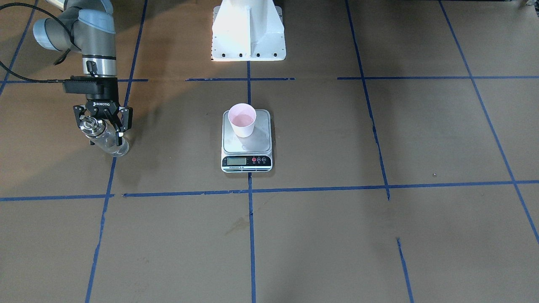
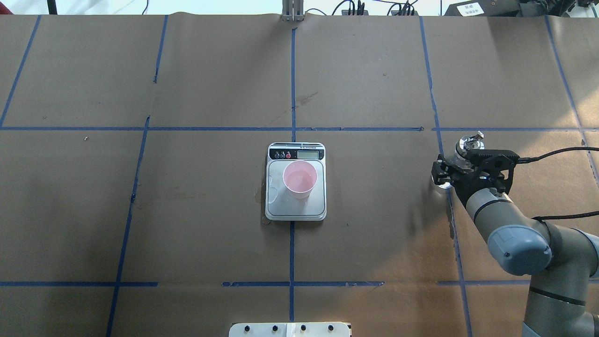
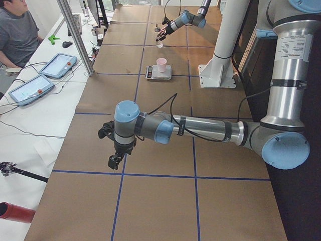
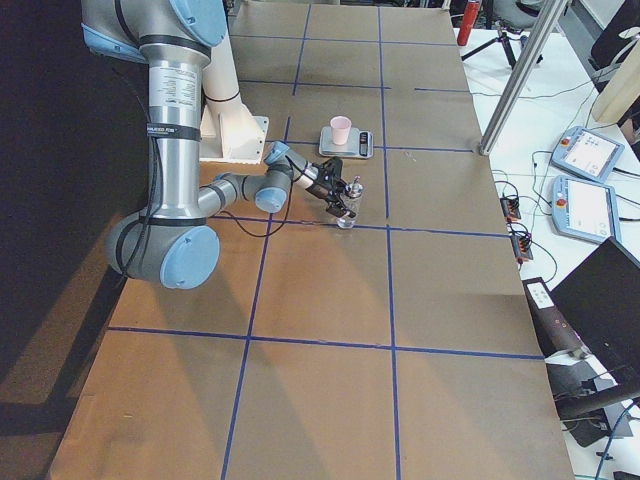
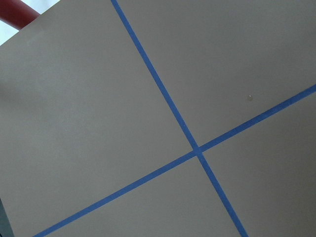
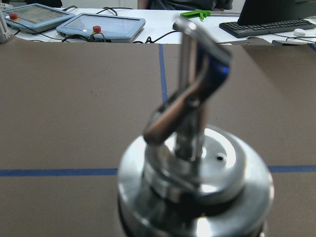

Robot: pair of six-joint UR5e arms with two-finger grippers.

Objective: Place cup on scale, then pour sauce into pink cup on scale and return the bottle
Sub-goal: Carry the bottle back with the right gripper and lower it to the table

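Observation:
The pink cup (image 1: 242,120) stands upright on the far part of the scale's steel platform (image 1: 252,145), with clear liquid in it; both also show in the overhead view, the cup (image 2: 300,179) and the scale (image 2: 295,208). My right gripper (image 1: 106,136) is shut on the glass bottle (image 1: 93,127), which is upright with its base at the table, well to the right of the scale in the overhead view (image 2: 469,142). The right wrist view shows its metal collar and spout (image 6: 192,173) close up. My left gripper (image 3: 113,156) hangs over bare table far from the scale; it is open.
The white robot base (image 1: 248,33) stands behind the scale. Blue tape lines (image 2: 292,93) cross the brown table cover. A small wet patch (image 2: 260,195) lies beside the scale. Tablets (image 4: 585,205) and cables sit on the operators' side table.

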